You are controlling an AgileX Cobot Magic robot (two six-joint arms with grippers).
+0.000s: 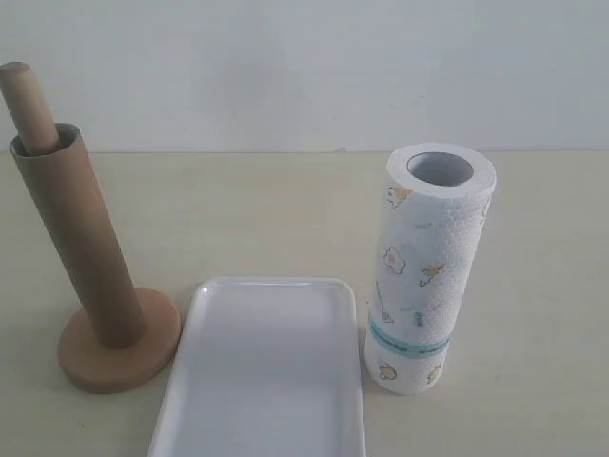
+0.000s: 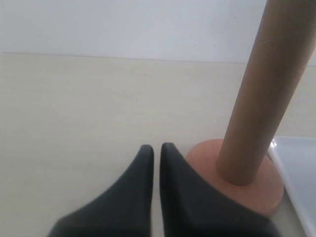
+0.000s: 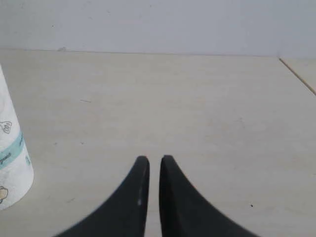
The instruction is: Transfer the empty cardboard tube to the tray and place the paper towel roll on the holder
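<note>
The empty cardboard tube [image 1: 78, 238] stands over the dowel of the wooden holder [image 1: 119, 347] at the left; the dowel's rounded top [image 1: 27, 105] pokes out above it. A white tray [image 1: 262, 371] lies in the front middle. The paper towel roll [image 1: 428, 267] stands upright right of the tray. Neither gripper shows in the exterior view. In the left wrist view my left gripper [image 2: 156, 148] is shut and empty, close beside the holder base [image 2: 256, 182] and the tube [image 2: 261, 94]. My right gripper [image 3: 154, 159] is shut and empty, with the roll [image 3: 10, 148] off to one side.
Pale beige tabletop [image 1: 285, 209] runs back to a white wall. A corner of the tray [image 2: 298, 173] shows in the left wrist view. A seam or table edge [image 3: 298, 74] crosses one corner of the right wrist view.
</note>
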